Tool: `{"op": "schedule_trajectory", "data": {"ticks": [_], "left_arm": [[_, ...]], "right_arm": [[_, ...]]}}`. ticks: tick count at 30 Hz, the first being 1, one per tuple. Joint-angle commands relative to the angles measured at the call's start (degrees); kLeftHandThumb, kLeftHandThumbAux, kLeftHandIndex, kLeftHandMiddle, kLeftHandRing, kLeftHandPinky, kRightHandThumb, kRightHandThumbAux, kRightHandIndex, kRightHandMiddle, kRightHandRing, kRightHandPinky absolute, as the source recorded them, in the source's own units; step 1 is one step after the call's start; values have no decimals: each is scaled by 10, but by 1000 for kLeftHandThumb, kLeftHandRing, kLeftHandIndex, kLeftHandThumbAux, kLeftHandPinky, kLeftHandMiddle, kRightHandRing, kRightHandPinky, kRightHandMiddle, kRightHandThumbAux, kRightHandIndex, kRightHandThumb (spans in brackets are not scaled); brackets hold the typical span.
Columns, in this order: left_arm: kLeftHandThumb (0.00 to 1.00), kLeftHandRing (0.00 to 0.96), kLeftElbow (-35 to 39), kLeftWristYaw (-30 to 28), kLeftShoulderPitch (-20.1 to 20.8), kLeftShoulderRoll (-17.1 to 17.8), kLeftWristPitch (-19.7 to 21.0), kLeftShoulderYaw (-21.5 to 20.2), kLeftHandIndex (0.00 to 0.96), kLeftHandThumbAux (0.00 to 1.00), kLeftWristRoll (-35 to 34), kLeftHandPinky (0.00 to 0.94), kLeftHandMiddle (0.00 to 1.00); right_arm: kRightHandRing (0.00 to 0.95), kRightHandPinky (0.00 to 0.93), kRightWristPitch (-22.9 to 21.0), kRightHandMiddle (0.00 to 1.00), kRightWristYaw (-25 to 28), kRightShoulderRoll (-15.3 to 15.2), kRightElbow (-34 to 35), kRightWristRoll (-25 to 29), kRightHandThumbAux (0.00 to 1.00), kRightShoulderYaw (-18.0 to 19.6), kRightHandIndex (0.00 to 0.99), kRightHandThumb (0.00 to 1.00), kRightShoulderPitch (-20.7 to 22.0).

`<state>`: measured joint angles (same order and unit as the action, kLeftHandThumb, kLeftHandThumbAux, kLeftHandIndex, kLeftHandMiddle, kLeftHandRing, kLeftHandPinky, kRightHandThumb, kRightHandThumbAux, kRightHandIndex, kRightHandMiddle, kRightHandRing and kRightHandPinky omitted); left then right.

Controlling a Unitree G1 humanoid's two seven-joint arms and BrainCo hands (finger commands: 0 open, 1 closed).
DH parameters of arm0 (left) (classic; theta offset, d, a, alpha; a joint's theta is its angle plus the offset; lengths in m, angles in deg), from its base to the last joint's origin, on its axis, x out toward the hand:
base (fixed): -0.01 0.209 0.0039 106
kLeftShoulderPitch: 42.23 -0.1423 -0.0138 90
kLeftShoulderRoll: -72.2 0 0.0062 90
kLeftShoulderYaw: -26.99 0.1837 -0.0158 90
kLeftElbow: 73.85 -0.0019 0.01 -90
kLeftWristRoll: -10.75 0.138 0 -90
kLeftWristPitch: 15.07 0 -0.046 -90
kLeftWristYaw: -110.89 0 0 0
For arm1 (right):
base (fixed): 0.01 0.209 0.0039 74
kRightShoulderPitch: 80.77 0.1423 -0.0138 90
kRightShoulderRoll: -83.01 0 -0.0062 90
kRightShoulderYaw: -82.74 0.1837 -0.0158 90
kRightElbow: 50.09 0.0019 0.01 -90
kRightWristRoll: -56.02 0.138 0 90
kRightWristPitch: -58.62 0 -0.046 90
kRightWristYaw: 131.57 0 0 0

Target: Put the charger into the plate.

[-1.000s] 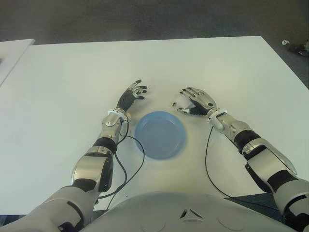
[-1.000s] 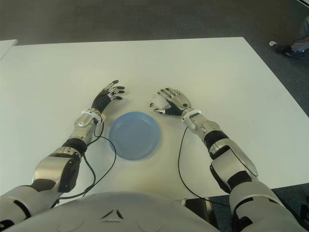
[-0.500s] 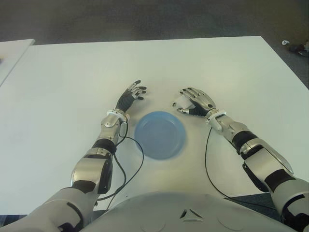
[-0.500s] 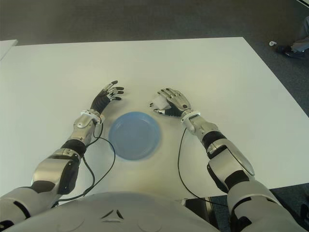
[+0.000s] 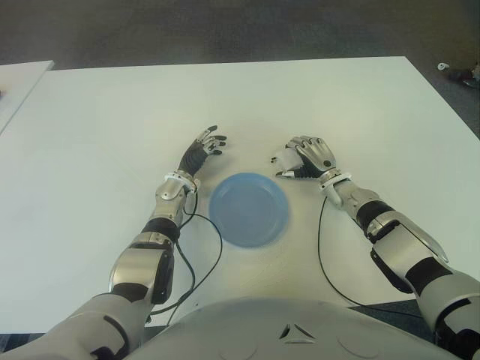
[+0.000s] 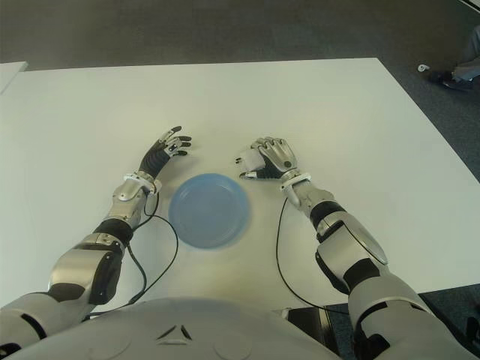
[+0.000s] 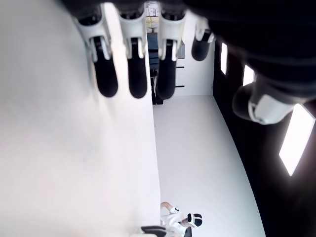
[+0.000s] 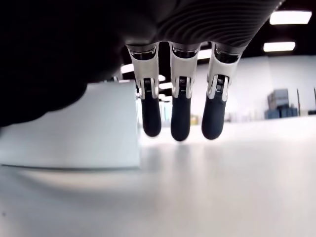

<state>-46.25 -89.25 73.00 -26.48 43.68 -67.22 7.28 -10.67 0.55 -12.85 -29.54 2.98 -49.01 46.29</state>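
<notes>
A blue plate (image 5: 248,208) lies empty on the white table (image 5: 112,112) in front of me. The white charger (image 5: 284,159) sits on the table just beyond the plate's far right rim. My right hand (image 5: 307,156) arches over the charger's right side. In the right wrist view its fingers (image 8: 180,111) hang down just above the table, and the charger (image 8: 74,123) stands to their left. My left hand (image 5: 202,150) shows beside the plate's far left rim, fingers (image 7: 133,69) stretched out and holding nothing.
Black cables (image 5: 321,247) loop from both wrists across the table toward my body. A second white table (image 5: 19,82) stands at the far left. Dark floor runs beyond the far edge, with a person's shoe (image 6: 450,75) at the right.
My right forearm has swung in toward my body while the hand stayed at the charger, fingers curling slightly more. The left hand has barely shifted. The charger has shifted slightly right; the plate has not moved.
</notes>
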Motion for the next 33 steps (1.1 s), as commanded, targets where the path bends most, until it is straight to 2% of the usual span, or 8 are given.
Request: {"op": "schedule_trajectory", "data": {"ticks": [1, 15, 33], "left_arm": [[0, 276, -14, -10, -32, 0, 16, -3, 101, 434, -1, 291, 265], [0, 286, -7, -14, -36, -5, 12, -8, 113, 445, -13, 290, 277], [0, 270, -13, -25, -28, -8, 27, -10, 153, 432, -16, 289, 266]], "right_arm": [[872, 900, -12, 873, -6, 5, -29, -17, 702, -20, 441, 731, -29], [888, 899, 27, 896, 21, -3, -34, 3, 711, -15, 439, 741, -28], [892, 907, 43, 902, 27, -9, -43, 4, 711, -15, 439, 743, -23]]}}
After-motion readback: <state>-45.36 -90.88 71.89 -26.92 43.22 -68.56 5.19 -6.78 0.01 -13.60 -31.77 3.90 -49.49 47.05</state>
